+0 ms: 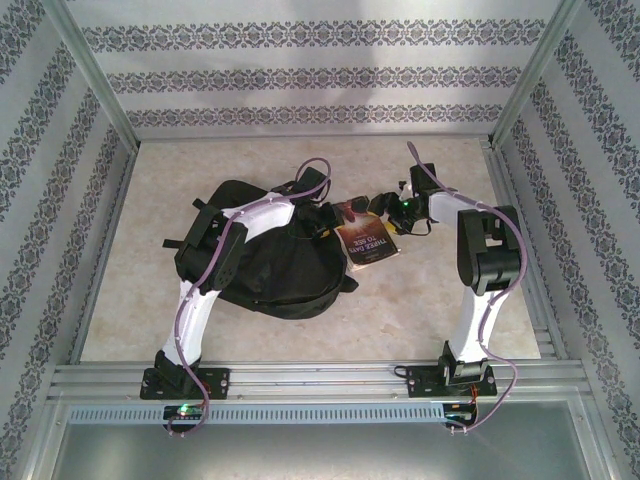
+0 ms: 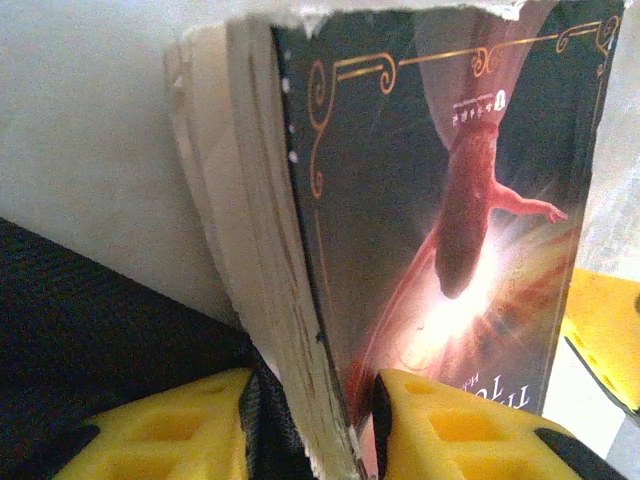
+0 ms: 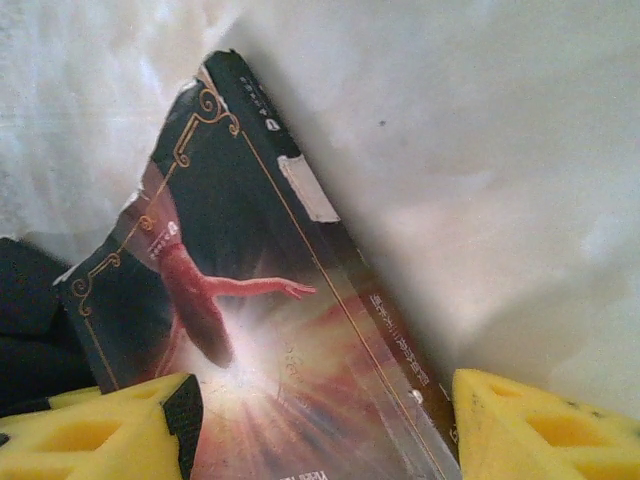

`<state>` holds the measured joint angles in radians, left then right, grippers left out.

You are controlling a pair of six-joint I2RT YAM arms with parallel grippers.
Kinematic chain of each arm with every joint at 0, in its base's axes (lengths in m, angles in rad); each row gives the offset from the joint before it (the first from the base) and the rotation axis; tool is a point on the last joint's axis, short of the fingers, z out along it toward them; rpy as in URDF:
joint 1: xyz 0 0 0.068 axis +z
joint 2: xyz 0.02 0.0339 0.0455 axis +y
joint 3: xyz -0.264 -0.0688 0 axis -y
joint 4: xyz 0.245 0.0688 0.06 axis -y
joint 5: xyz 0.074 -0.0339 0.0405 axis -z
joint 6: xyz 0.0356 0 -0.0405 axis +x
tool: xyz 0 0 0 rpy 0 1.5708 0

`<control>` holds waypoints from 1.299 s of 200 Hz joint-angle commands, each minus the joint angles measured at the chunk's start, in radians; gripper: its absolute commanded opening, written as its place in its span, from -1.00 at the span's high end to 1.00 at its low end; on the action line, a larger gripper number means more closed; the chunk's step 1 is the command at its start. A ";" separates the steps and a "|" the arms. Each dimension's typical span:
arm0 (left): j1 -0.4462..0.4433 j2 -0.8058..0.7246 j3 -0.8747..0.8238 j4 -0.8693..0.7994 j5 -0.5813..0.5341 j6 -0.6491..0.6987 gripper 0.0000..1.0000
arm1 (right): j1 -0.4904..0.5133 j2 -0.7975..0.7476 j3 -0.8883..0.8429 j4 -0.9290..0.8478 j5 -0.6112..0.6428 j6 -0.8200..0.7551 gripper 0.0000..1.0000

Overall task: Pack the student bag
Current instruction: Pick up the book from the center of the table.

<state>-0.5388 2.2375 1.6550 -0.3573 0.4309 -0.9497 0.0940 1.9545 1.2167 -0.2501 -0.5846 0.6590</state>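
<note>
Left gripper straddles book, student bag beside.

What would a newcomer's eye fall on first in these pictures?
A dark book with a glowing red figure on its cover, pinched at its page edge by the left gripper, just right of the bag. The big black bag sits centre-left on the table; the right gripper straddles the cover.

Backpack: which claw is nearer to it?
Left. The left claw is at the backpack's right edge, beside the book; the right claw is past the book, farther right.
</note>
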 commanded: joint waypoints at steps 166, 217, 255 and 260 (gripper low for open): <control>0.022 -0.048 -0.086 -0.072 0.081 0.225 0.20 | 0.149 -0.168 -0.180 -0.040 -0.081 -0.054 0.36; 0.048 -0.251 -0.129 -0.081 0.033 0.238 -0.38 | 0.141 -0.366 -0.175 -0.062 0.023 -0.073 0.77; 0.049 -0.436 -0.138 -0.094 0.024 0.315 -0.65 | 0.142 -0.501 -0.158 -0.032 -0.033 -0.059 0.88; 0.050 -0.463 -0.146 -0.090 0.038 0.332 -0.68 | 0.143 -0.520 -0.160 -0.012 -0.055 -0.051 0.89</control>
<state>-0.5014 1.9064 1.5177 -0.4324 0.4721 -0.7006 0.2272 1.5238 1.0313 -0.3187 -0.5842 0.5987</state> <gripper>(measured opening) 0.820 0.125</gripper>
